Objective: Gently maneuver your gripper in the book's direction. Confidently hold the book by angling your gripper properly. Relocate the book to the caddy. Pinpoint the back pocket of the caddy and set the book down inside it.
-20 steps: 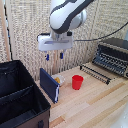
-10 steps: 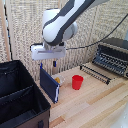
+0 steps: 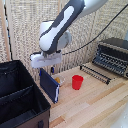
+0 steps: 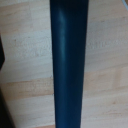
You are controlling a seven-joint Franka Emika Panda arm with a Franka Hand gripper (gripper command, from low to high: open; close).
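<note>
The dark navy book [image 3: 50, 85] stands upright on the wooden table beside the black caddy [image 3: 35, 95]. My white gripper [image 3: 46, 70] hangs right above the book's top edge, fingers apart and holding nothing. In the wrist view the book [image 4: 70, 65] fills the middle as a long dark band seen edge-on; my fingers do not show there. A cross divider [image 3: 17, 94] splits the caddy into two pockets; the back pocket [image 3: 12, 75] is the farther one. Both look empty.
A red cup [image 3: 77, 82] stands just to the exterior view's right of the book. A dark toaster oven [image 3: 113, 55] sits at the back right, with a black wire rack [image 3: 97, 74] in front of it. A reed screen backs the table.
My gripper has moved down and toward the exterior view's left, from well above the table to just over the book's top edge. The book and cup have not moved.
</note>
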